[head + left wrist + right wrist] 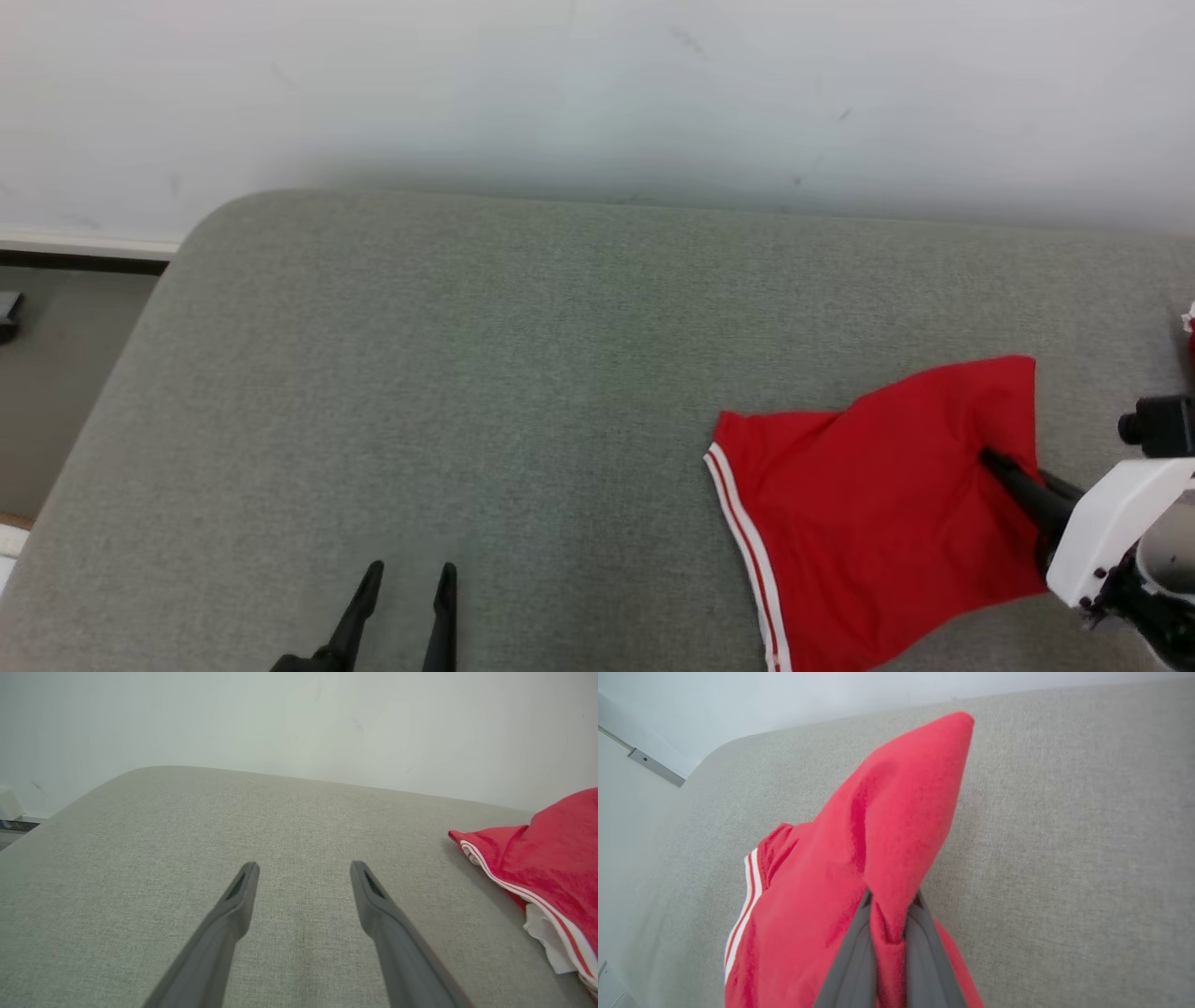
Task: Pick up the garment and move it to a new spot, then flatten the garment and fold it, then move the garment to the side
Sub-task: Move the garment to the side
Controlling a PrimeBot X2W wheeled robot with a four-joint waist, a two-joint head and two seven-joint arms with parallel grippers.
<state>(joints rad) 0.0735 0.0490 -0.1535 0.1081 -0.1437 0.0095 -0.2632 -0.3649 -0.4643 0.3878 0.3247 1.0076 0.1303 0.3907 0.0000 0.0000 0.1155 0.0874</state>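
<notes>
- Worktop [467,373]: covered in grey-green woven fabric, with a rounded far-left corner. It extends across the head view from left to right.
- Wall [597,84]: plain white, directly behind the far edge of the worktop.
- Floor [56,392]: a grey-brown strip to the left of the worktop, bordered by a pale skirting board at the foot of the wall.
- Garment [868,504]: red cloth, located on the right part of the worktop, well apart from the rounded corner. Its left end rests on the fabric cover. Its lower edge runs out of the head view at the bottom.
- Right gripper [990,459]: enters from the right on a white wrist housing. Both dark fingers are closed together on a fold of the garment. In the right wrist view, the cloth is drawn up into a pointed peak beyond the fingertips.
- Left gripper [411,569]: at the lower left, above bare worktop and well apart from the garment. Its fingers are spread wide and hold nothing.
- Trim [742,523]: narrow white stripes along the left edge of the garment.
</notes>
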